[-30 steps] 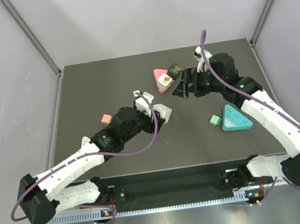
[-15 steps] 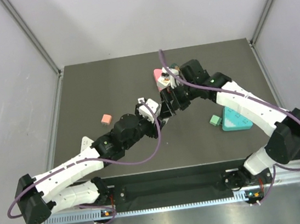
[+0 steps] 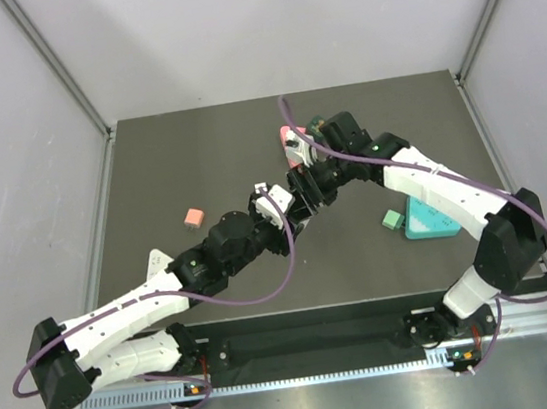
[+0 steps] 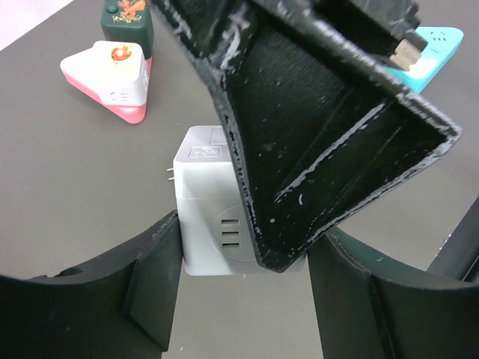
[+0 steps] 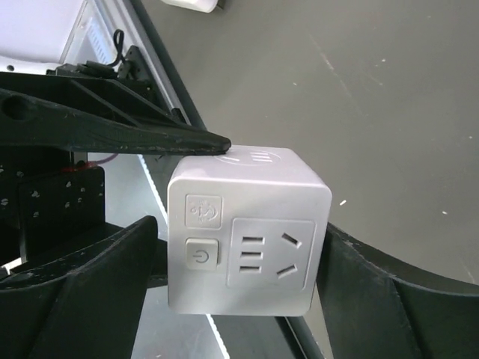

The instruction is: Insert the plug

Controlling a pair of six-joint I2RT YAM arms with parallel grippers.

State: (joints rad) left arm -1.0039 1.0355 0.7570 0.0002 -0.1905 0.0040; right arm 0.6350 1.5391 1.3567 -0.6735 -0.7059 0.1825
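The plug (image 5: pixel 247 247) is a white cube with a socket face, a power button and metal pins on one side; it is held off the table. My left gripper (image 4: pixel 243 262) is shut on the plug (image 4: pixel 206 217), its left finger flat against the cube's side. My right gripper (image 5: pixel 239 258) straddles the same cube from the other direction. Its right finger touches the cube and a narrow gap shows at the left one. One right finger (image 4: pixel 299 149) covers much of the left wrist view. Both grippers (image 3: pixel 298 201) meet mid-table, hiding the cube there.
A pink-and-white triangular block (image 4: pixel 112 75) and a dark green cube (image 3: pixel 318 123) lie behind the grippers. A teal triangular block (image 3: pixel 426 217) with a small green cube (image 3: pixel 391 218) lies to the right. A small pink cube (image 3: pixel 193 217) sits to the left.
My right arm swung from the back right over to the left gripper. Its jaws now stand on either side of the cube and have narrowed a little. The left arm barely moved.
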